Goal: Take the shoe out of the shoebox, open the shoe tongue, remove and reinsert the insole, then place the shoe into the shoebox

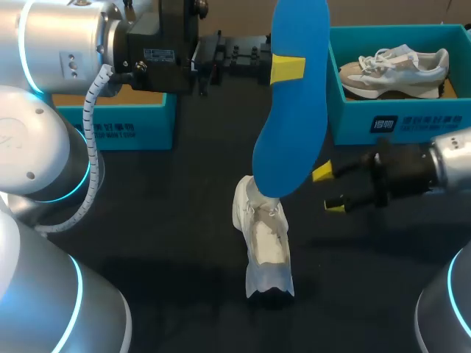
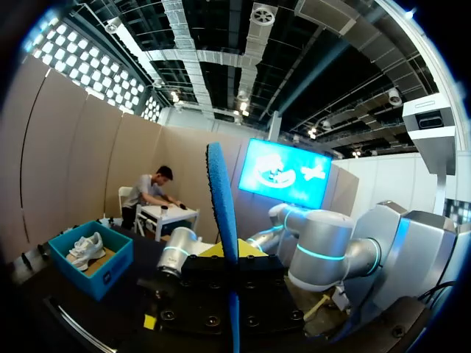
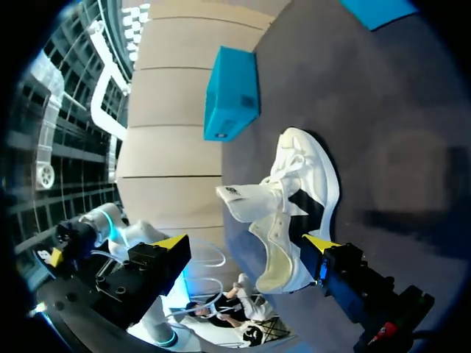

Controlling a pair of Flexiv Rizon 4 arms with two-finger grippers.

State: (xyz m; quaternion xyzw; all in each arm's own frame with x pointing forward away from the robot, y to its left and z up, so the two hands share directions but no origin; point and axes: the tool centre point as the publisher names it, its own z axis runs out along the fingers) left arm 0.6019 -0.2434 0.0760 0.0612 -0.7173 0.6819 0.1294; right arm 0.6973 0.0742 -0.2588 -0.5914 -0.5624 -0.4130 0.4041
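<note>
Starting at the left, a teal shoebox stood on the dark table, with dark print on its front wall that I leave unread. The left gripper was raised high and clenched on a blue insole, which hung upright and appeared edge-on from the left wrist. Below the lower end of the insole, the white sneaker lay on the table outside both boxes. Its tongue was lifted and carried a label too small to read. Just right of the sneaker, the right gripper hovered low with its jaws released, grasping nothing. Farther right, a second teal shoebox, also with dark print, contained a beige-and-white sneaker.
</note>
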